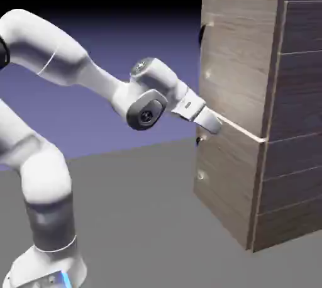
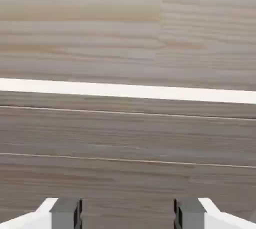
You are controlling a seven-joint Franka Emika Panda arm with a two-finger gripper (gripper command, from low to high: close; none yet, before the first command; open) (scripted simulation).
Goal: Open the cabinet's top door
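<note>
A blue-violet backdrop sits behind a grey desk (image 1: 144, 217), where the cabinet (image 1: 295, 123) stands on the right. The gripper (image 1: 210, 123) hovers close to the front, at the pale seam under the top door (image 1: 236, 60). Its fingers (image 2: 65, 212) are spread apart with only wood grain between them, grasping nothing

Cabinet (image 1: 277, 117) at right, top door (image 1: 239, 60) above shorter panel (image 1: 229, 186), arm (image 1: 94, 85) left
</note>
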